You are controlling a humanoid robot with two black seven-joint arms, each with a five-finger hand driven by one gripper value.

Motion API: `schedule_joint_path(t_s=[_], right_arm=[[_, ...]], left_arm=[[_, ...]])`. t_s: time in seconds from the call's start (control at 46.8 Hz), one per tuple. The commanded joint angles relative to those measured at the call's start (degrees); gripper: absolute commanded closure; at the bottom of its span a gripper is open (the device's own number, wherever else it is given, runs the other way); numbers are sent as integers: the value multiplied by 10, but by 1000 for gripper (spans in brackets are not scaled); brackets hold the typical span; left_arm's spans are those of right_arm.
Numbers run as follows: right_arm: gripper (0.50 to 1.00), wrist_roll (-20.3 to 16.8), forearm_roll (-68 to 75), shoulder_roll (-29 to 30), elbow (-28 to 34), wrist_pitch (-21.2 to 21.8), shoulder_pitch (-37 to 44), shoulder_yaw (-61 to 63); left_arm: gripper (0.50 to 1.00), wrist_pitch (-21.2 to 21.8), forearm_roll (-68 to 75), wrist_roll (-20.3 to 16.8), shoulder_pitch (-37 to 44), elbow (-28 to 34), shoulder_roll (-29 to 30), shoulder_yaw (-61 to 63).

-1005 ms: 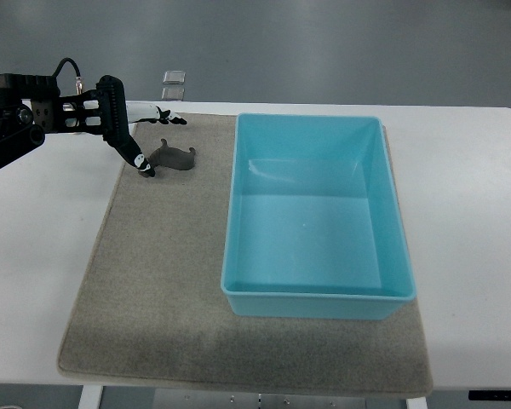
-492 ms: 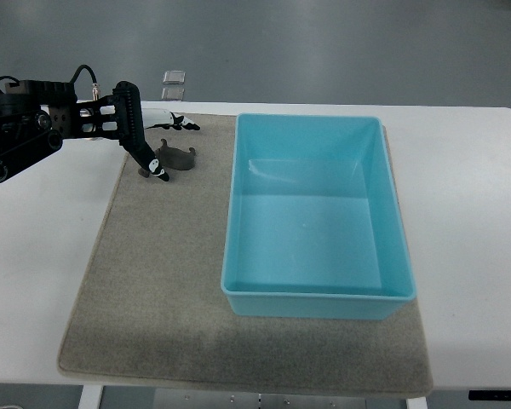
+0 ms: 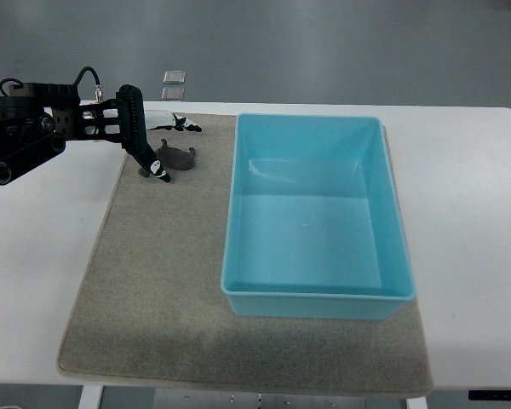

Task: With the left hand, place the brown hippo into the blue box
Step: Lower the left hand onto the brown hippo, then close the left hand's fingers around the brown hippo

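— Brown hippo [image 3: 177, 159]? Lying on the grey mat [image 3: 153, 281] near its far left corner, just left of the blue box [image 3: 315, 298], outside it. Not lifted yet, by the look of it.

— Step in hand? Reaching and closing in, judged from the pose. Left hand [image 3: 140, 141] right at the toy's left side, one dark finger angled down with its white tip at or against the near left edge.

— Fingers [image 3: 159, 169]? Spread rather than clamped: one down beside the toy, others pointing right past its far side. Nothing gripped as far as can be seen; real contact too small to tell.

— Next? Probably a close around the body, a lift clear of the mat, then a carry right over the box wall and a release inside. Box empty, standing on mat. Right hand nowhere in view.
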Motion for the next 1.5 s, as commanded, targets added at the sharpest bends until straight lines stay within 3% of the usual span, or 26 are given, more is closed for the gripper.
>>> schedule_joint_path(t_s=[0.0,0.449,0.556,0.727,0.877,1.07,1.176,1.305,1.476], right_arm=[[564,0,-1,0,0,0,0,0],[564,0,-1,0,-1,0,0,0],[564,0,0,0,0,0,0,0],[564,0,-1,0,0,0,0,0],[564,0,-1,0,0,0,-1,0],[564,0,-1,0,0,0,0,0],[564,0,-1,0,-1,0,0,0],[564,0,0,0,0,0,0,0],[564,0,-1,0,-1,0,-1,0]], left_arm=[[501,4,48,1,0,5,1,-1],[519,14,61,1,0,-2,-1,-8],[589,15,62,1,2,3,-1,-7],[619,14,62,0,2,4,-1,-6],[771,14,65,1,2,4,-1,-4],[802,12,65,0,2,2,0,-3],[909,12,65,1,2,0,-1,-3],[994,12,65,1,0,1,-1,-2],[1000,13,65,1,-2,2,-1,-2]])
